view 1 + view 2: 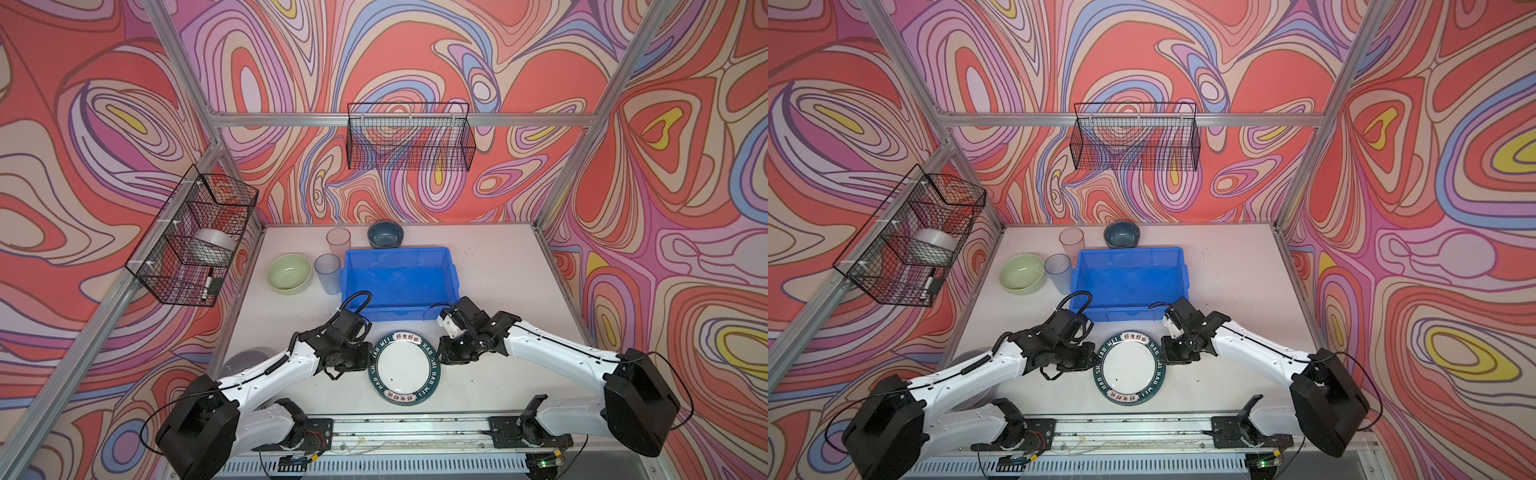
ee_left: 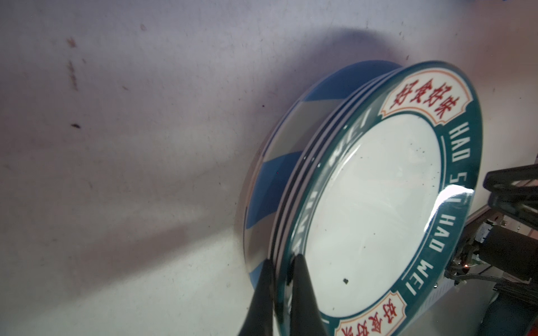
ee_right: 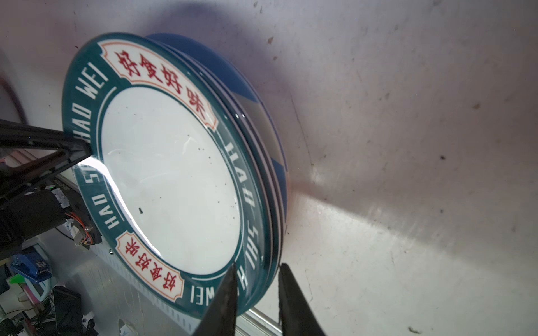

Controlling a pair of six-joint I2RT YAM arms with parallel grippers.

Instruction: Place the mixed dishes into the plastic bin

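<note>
Plates sit as one stack (image 1: 403, 368) on the table (image 1: 498, 291), just in front of the bin (image 1: 399, 313), with a green-rimmed plate (image 2: 372, 209) on top and a striped plate (image 2: 270, 180) at the bottom. The left gripper (image 2: 282, 261) is shut at the stack's rim on its own side, its fingers too close together to span the stack; whether it pinches a thin edge I cannot tell. The right gripper (image 3: 258, 266) meets the opposite rim with its fingers set wider, one above the top plate and one just outside the stack's edge, and whether they press yet I cannot tell. Holding from two opposite sides makes sense here: a single pinch at one edge would probably let so wide and heavy a stack tip and the plates slide apart. Whether the stack has left the table is unclear. Nothing shows inside the bin. The green bowl (image 1: 289, 273), dark bowl (image 1: 385, 234), pinkish cup (image 1: 338, 240) and bluish cup (image 1: 328, 272) stand outside it, so the task looks barely begun.
</note>
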